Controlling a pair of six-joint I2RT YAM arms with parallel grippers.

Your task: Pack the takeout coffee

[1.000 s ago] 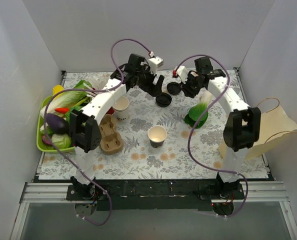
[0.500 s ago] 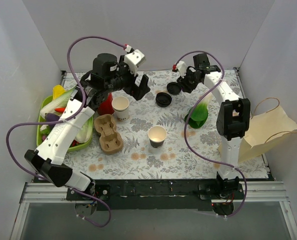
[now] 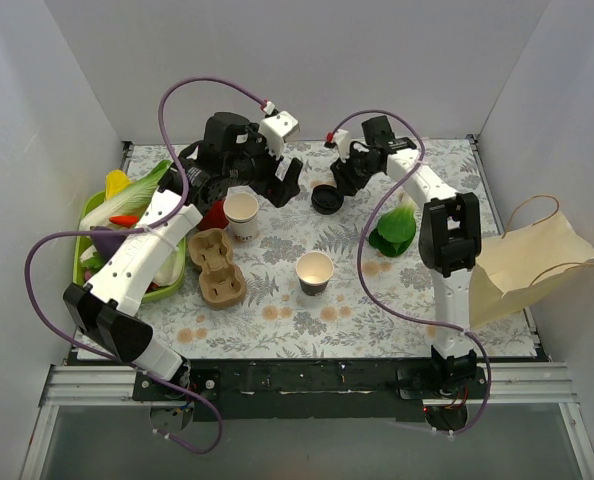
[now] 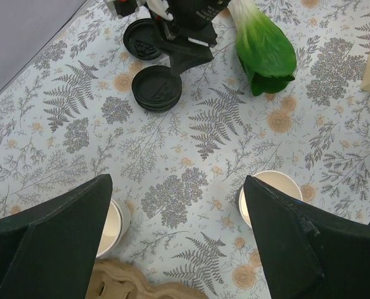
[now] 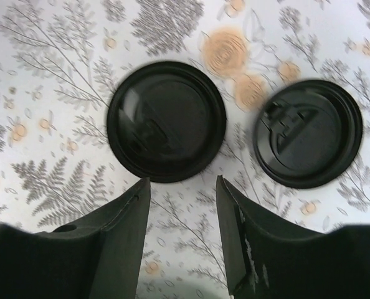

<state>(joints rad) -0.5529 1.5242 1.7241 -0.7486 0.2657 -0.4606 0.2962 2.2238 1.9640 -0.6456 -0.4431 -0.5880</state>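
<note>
Lids [image 5: 166,121], round glossy black plastic (two); left claw [image 4: 177,180], right claw [image 5: 182,180] both spread, empty.

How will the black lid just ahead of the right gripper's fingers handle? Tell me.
The black lid lies flat on the tablecloth, so it will probably slide rather than lift when nudged. It looks thin and glossy: likely light and slippery. Lying flat, it should not roll.
</note>
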